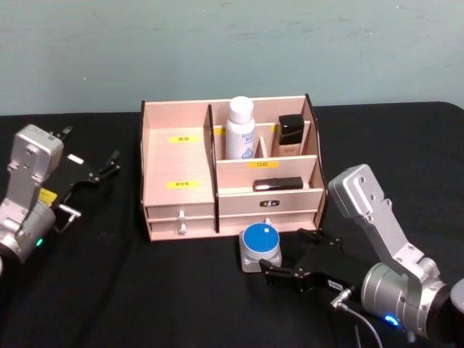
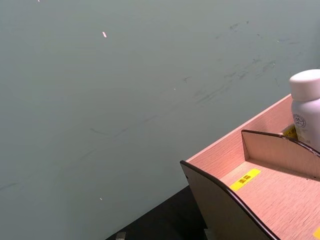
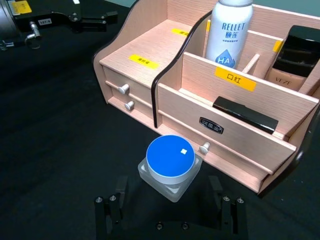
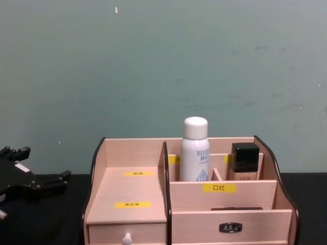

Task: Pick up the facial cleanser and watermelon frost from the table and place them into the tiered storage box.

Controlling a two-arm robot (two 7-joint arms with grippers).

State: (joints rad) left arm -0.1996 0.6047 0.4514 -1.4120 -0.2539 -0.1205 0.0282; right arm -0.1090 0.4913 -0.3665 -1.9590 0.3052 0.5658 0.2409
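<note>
Two pincers flank the tiered storage box (image 1: 177,163) on the black surface (image 1: 145,290). The facial cleanser (image 1: 240,130) stands upright in a rear compartment of the box's right half, near a black-capped bottle (image 1: 291,136). The watermelon frost (image 1: 261,243) sits on the surface just before the drawers, close to the right pincer (image 1: 288,254), whose fingers are spread apart. The left pincer (image 1: 112,163) rests well off to the left, fully open.

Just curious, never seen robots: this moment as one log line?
facial cleanser: in tiered storage box | watermelon frost: on table | right pincer: open, near it | left pincer: idle, open
</note>
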